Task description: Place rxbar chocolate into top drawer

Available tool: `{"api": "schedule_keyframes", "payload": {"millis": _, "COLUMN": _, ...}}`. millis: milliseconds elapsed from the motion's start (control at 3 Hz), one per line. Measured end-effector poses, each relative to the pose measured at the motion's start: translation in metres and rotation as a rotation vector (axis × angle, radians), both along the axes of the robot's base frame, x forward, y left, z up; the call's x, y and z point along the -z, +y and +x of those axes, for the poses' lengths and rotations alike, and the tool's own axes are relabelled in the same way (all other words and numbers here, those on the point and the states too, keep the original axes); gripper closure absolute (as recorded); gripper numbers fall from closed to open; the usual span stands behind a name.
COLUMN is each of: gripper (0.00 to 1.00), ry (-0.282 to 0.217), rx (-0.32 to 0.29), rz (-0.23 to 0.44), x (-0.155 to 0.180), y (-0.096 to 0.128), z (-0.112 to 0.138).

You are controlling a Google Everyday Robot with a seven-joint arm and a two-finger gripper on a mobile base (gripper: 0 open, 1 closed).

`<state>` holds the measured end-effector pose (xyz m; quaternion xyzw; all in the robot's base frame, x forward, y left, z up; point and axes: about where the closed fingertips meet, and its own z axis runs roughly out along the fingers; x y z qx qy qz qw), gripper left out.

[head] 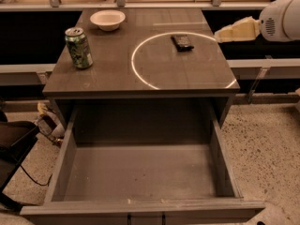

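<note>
- The chocolate bar is seen lying flat at the back right of the grey surface.
- The top drawer is seen open below the front edge.
- The gripper is held just off the right edge, apart from the bar; whether its jaws are wide or narrow cannot be told.
- A green can and a white bowl are set at the left.

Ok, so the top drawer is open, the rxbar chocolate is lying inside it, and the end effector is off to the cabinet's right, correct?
Not quite. The camera view shows the rxbar chocolate lying on the cabinet top, back right, not inside the top drawer. The drawer is open, and the end effector is off to the cabinet's right.
</note>
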<state>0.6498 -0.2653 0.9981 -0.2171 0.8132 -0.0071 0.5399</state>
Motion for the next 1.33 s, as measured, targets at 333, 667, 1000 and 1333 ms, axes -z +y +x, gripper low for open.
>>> {"api": "schedule_keyframes", "payload": {"millis": 333, "gripper": 0.00, "ry": -0.001, "rx": -0.025, "rz": 0.121, "x": 0.012, "y": 0.021, "z": 0.025}}
{"api": "schedule_keyframes", "payload": {"millis": 667, "gripper": 0.00, "ry": 0.029, "rx": -0.086, "rz": 0.230, "x": 0.037, "y": 0.055, "z": 0.059}}
{"api": "schedule_keyframes", "payload": {"millis": 1000, "gripper": 0.00, "ry": 0.044, "rx": -0.102, "rz": 0.248, "x": 0.057, "y": 0.078, "z": 0.085}}
{"api": "schedule_keyframes", "payload": {"millis": 1333, "gripper": 0.00, "ry": 0.040, "rx": -0.098, "rz": 0.192, "x": 0.078, "y": 0.092, "z": 0.105}}
